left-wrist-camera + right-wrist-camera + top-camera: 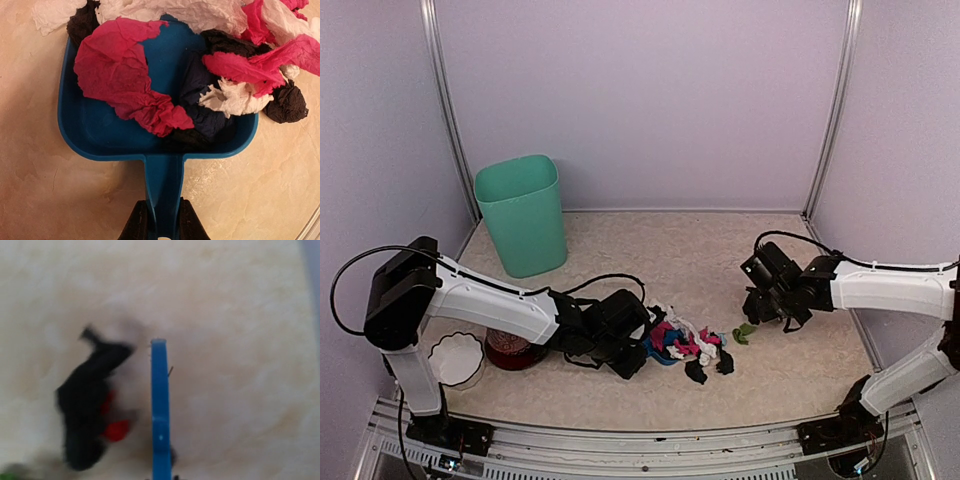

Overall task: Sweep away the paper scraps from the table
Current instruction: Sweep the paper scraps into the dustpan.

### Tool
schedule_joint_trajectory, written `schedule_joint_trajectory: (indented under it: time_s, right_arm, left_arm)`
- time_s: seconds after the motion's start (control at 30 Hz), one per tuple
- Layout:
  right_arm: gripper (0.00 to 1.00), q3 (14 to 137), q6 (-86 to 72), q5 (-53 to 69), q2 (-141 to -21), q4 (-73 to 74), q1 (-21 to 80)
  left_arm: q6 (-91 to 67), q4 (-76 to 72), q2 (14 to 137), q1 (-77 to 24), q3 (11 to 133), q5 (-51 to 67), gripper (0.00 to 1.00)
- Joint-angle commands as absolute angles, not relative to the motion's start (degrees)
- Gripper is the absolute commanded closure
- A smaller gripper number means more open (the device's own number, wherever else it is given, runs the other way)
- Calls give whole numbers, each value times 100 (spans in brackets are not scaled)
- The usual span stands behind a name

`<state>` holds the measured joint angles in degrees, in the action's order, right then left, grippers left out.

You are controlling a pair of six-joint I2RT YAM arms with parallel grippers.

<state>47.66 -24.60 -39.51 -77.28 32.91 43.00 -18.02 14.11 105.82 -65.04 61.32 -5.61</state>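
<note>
Arm, left: stretched low rightward; left end effector (162, 222) pinching the one blue dustpan (100, 135) by its handle.
Arm, right: elbow bent; right end effector (767, 305) low over the surface (650, 250), grip unclear, one blue hand brush (160, 410) projecting.
Paper scraps (125, 85): heaped in the dustpan's mouth; one green scrap (745, 333) and a black-and-red clump apart.

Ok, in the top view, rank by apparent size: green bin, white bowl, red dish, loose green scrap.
Largest: green bin.
Next: white bowl and red dish look about alike; the left arm hides part of the dish, so I won't rank them.
Smallest: green scrap.
</note>
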Motion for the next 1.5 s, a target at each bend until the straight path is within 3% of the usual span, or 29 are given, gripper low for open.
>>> schedule_joint_trajectory:
  time_s: [0.0, 0.53, 1.1, 1.47]
  right_arm:
    - [100, 4726, -2678, -3105, -7960, 3044, 4291]
    - [100, 4590, -2098, -744, -7905, 2030, 4872]
    - [100, 4825, -1601, -416, -7737, 1877, 5357]
    - [100, 4972, -1506, -1131, -7436, 2184, 5383]
  left_arm:
    - [-1845, 1659, 10596, -6570, 6038, -503, 100]
    - [-1826, 1547, 10723, -6542, 6036, -475, 100]
    - [-1752, 973, 10769, -6547, 5748, -423, 100]
    - [-1703, -38, 10640, -6557, 5239, -548, 100]
